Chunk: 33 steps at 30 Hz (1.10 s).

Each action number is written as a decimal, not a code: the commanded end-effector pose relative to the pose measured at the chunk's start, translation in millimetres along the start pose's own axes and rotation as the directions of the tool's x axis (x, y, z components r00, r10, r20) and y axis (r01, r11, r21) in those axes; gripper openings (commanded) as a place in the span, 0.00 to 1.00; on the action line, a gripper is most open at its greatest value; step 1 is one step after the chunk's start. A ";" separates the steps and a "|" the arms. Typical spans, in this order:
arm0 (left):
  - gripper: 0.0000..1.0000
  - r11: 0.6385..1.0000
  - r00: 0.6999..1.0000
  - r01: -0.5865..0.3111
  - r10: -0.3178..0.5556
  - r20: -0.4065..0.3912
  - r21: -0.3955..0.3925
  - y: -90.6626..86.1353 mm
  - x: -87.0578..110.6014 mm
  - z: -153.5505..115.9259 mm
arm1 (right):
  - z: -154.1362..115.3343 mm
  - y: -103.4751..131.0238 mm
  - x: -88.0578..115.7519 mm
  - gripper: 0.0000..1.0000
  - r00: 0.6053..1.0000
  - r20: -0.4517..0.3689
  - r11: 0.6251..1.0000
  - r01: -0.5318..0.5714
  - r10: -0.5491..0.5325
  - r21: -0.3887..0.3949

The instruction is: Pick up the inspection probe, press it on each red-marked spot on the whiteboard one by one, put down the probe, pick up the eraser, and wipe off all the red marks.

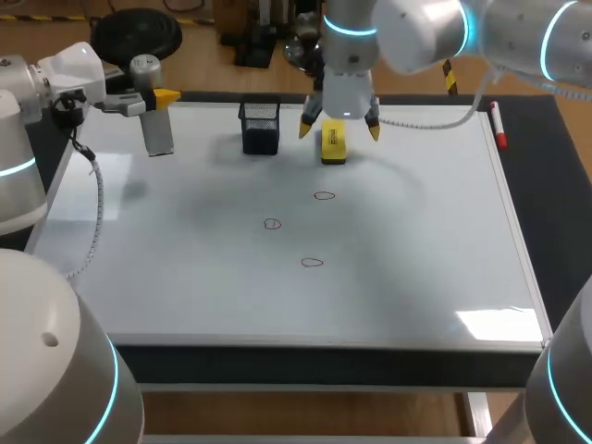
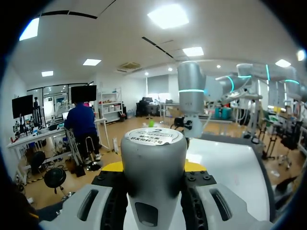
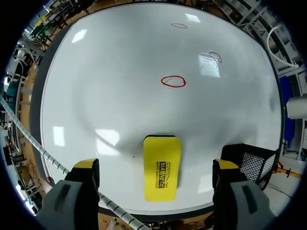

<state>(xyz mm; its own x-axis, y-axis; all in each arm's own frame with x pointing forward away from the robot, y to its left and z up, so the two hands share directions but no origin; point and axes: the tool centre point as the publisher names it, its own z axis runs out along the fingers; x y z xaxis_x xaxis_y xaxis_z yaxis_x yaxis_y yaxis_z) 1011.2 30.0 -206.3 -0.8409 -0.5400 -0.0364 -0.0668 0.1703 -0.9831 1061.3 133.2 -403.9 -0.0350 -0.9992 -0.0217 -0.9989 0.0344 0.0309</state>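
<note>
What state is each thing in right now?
Probe: held upright in left gripper.
Left gripper: shut on probe.
Right gripper: open, fingers either side of eraser, not touching it.
Eraser: flat on whiteboard, not gripped.
Red marks: three, all unwiped.
Basket: upright on whiteboard.
Marker: lying at whiteboard's right edge.

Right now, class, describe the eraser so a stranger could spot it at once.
Start at the whiteboard's far edge, beside the black mesh basket. Below the open right gripper lies the eraser, a flat yellow block, the only yellow thing resting on the board.
</note>
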 end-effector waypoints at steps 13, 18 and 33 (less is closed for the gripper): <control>0.00 1.000 1.000 -0.002 0.002 0.003 0.005 0.0 0.4 0.2 | 13.7 -15.8 -4.8 1.00 1.000 -0.007 1.000 -0.009 0.009 -0.020; 0.00 1.000 1.000 -0.002 0.002 0.003 0.005 0.0 0.4 0.2 | 13.8 -17.2 -4.2 1.00 1.000 -0.006 1.000 -0.012 0.012 -0.023; 0.00 1.000 1.000 -0.002 0.002 0.003 0.005 0.0 0.4 0.2 | 9.5 -16.7 -2.5 0.00 1.000 0.007 1.000 -0.015 0.016 -0.018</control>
<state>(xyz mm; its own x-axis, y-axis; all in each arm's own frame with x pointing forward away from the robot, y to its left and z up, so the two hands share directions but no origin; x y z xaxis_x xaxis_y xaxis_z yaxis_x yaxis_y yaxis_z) 1011.2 29.9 -206.3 -0.8409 -0.5399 -0.0363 -0.0669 0.1703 -0.9831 1079.8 137.7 -419.0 -0.0503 -0.9982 -0.0314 -0.9973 0.0485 0.0556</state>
